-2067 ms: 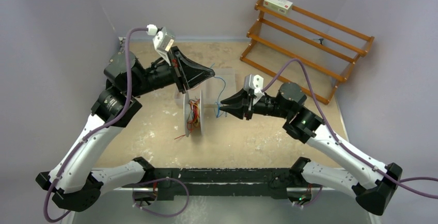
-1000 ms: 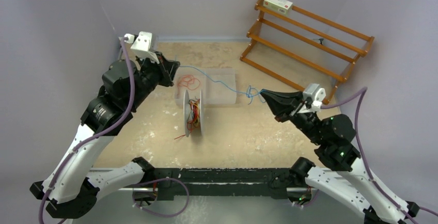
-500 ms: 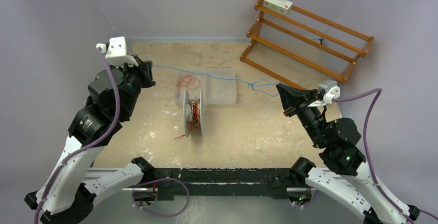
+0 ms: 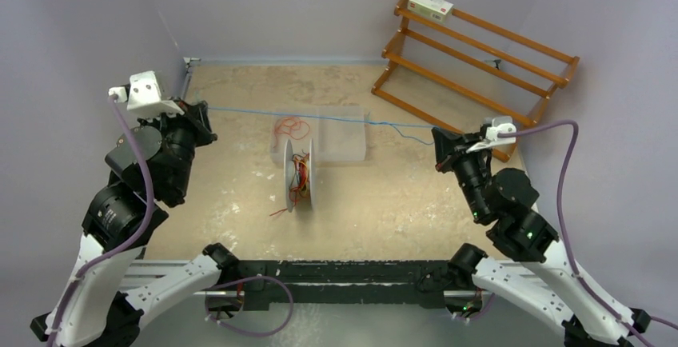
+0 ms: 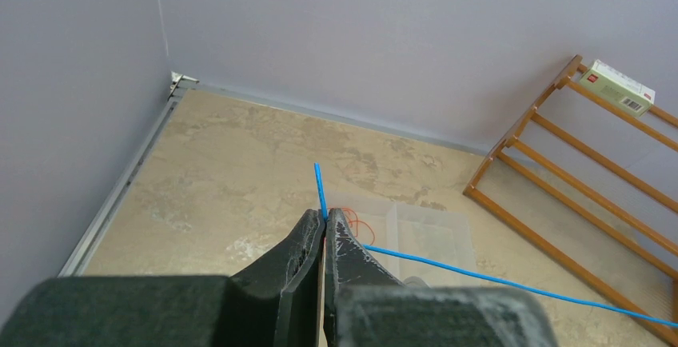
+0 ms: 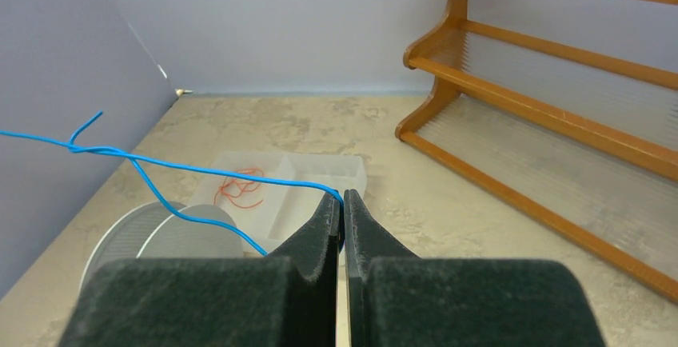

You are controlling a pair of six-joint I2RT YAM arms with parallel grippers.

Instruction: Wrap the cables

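Note:
A thin blue cable [image 4: 320,117] is stretched nearly straight across the table above the clear tray [image 4: 345,149]. My left gripper [image 4: 209,112] at the far left is shut on one end; its short tip [image 5: 319,187] sticks up past the closed jaws [image 5: 325,217]. My right gripper [image 4: 436,133] at the right is shut on the other end [image 6: 240,173], with a small kink and a loose loop near it. A curl of red-orange cable [image 4: 289,129] lies in the tray. More red-orange cables [image 4: 300,177] are on a white spool [image 4: 294,174] standing on edge.
A wooden rack [image 4: 472,59] stands at the back right with a small box [image 4: 430,5] on its top rail. Purple walls close in the left, back and right sides. The arms' base bar [image 4: 336,271] runs along the near edge.
Both grippers have pulled apart, left further left and right further right. The blue cable went from a slack, knotted curve to a nearly straight taut line over the tray.

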